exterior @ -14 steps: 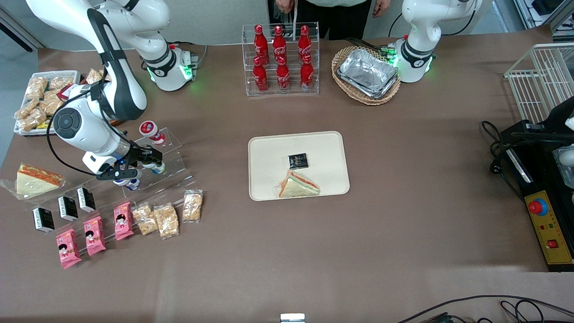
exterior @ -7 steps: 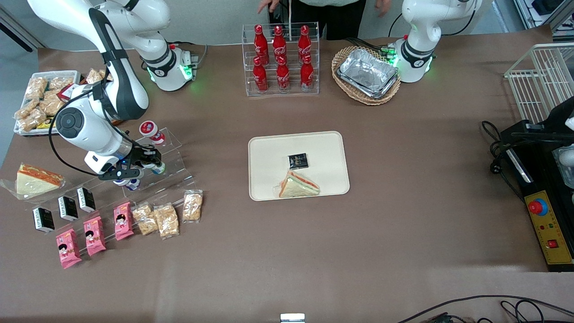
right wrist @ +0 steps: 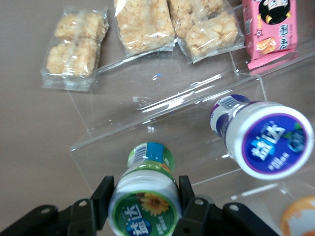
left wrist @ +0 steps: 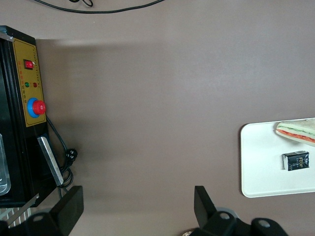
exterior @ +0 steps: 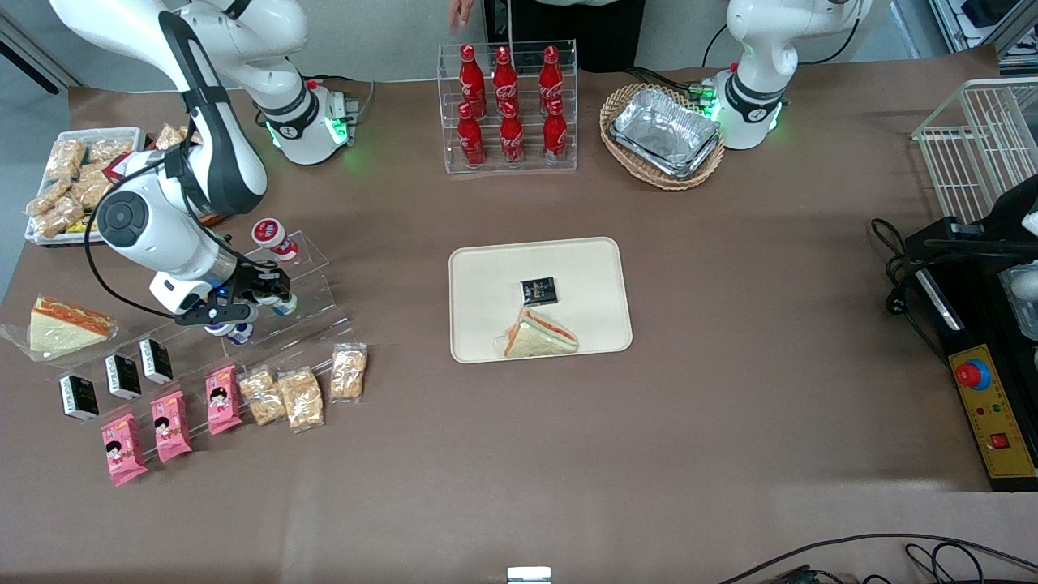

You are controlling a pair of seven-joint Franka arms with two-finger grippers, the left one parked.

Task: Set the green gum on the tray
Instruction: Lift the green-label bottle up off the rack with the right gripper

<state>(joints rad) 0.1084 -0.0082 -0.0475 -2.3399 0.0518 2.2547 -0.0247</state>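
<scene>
Gripper point(right wrist: 145, 200) pinches the green gum point(right wrist: 144, 196) on the clear acrylic step stand point(exterior: 312, 304), beside the blue-lidded bottle point(right wrist: 263, 136); the beige tray point(exterior: 486, 276) sits well apart.

From the parked wrist I see the tray point(left wrist: 256, 162) bearing a sandwich point(left wrist: 297, 132) and black packet point(left wrist: 295, 161), well apart from the control box point(left wrist: 29, 83).

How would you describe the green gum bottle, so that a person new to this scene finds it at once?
Find the clear stepped stand toward the working arm's end of the table. The gripper sits there, a finger on each side of the green gum. Its lid is green with a sunflower; the neighbouring bottle has a blue lid.
</scene>
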